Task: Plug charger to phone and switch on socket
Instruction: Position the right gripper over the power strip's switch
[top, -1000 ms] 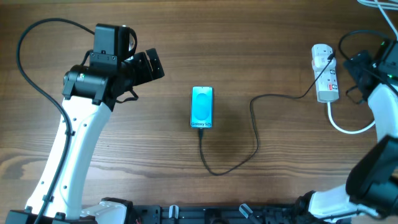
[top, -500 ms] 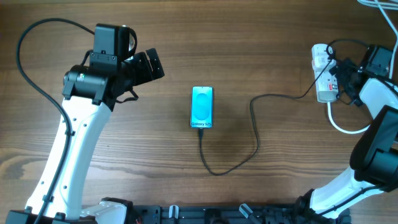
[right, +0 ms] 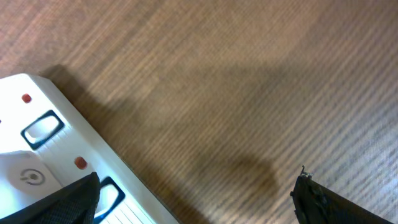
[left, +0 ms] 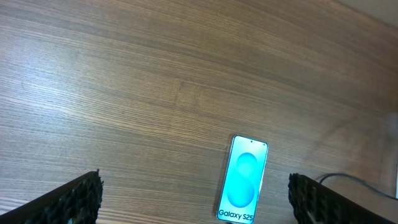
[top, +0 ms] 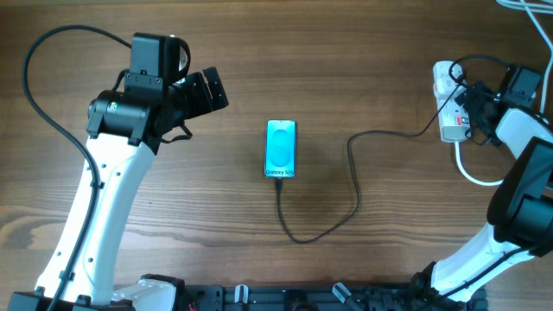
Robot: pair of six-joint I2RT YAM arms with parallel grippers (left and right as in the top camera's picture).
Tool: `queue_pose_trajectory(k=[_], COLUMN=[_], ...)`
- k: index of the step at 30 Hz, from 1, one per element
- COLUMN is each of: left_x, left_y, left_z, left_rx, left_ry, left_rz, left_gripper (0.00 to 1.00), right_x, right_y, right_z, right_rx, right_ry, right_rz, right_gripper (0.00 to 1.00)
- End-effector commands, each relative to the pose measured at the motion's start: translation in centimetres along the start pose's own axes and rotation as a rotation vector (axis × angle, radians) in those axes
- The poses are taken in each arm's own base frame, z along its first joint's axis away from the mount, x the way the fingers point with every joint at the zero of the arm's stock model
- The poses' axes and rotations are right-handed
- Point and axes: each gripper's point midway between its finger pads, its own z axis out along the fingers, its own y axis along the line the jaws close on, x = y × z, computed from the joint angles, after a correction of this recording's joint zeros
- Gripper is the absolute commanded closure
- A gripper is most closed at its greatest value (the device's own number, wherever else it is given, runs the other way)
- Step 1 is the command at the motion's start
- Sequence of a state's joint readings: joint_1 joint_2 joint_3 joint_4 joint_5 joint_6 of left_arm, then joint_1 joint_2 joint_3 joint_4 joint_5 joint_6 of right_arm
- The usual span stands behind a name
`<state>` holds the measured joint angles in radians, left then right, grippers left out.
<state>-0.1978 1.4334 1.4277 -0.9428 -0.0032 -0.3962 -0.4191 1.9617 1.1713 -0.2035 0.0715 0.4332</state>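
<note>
The phone [top: 281, 149] lies screen up at the table's middle and also shows in the left wrist view [left: 244, 186]. The thin black charger cable [top: 353, 173] runs from the phone's lower edge, loops right and ends in a black plug on the white socket strip [top: 449, 104] at far right. My right gripper [top: 471, 105] is open beside the strip's right side. In the right wrist view the gripper [right: 198, 186] spans bare wood, and its left finger [right: 71, 202] overlaps the strip [right: 37, 149] by a rocker switch [right: 42, 126]. My left gripper [top: 210, 91] [left: 194, 186] is open, high and left of the phone.
A thicker white cord [top: 479, 180] curves from the strip's lower end toward the right arm. White cables [top: 531, 17] hang at the top right corner. Small red marks [right: 26, 98] sit beside the strip's switches.
My right gripper has moved left to the socket strip's right side, most of it in the first half second. The left arm, phone and cable have not moved.
</note>
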Motion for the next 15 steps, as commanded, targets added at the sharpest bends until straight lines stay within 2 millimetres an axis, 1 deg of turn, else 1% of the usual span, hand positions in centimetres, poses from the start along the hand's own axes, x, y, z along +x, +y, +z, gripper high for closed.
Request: queue_pose_trajectory(k=[1, 5, 7, 9, 12, 15], left_x=[0.1, 0.1, 0.1, 0.1, 0.1, 0.1], left_y=[0.5, 0.5, 0.5, 0.5, 0.5, 0.5], left_z=[0.2, 0.2, 0.2, 0.2, 0.2, 0.2], left_rx=[-0.019, -0.019, -0.019, -0.019, -0.019, -0.019], left_ry=[0.002, 0.002, 0.002, 0.002, 0.002, 0.002], left_rz=[-0.012, -0.012, -0.012, -0.012, -0.012, -0.012], left_gripper=[0.00, 0.00, 0.00, 0.00, 0.00, 0.00], right_x=[-0.1, 0.4, 1.3, 2.0, 2.5, 2.7], right_y=[0.4, 0.4, 0.1, 0.4, 1.4, 1.4], right_z=[0.3, 0.5, 1.1, 1.4, 1.4, 1.3], right_rx=[-0.019, -0.023, -0.011, -0.032, -0.093, -0.096], right_ry=[0.002, 0.022, 0.050, 0.079, 0.105, 0.115], right_rz=[-0.041, -0.041, -0.043, -0.042, -0.040, -0.041], right_gripper=[0.00, 0.00, 0.00, 0.00, 0.00, 0.00])
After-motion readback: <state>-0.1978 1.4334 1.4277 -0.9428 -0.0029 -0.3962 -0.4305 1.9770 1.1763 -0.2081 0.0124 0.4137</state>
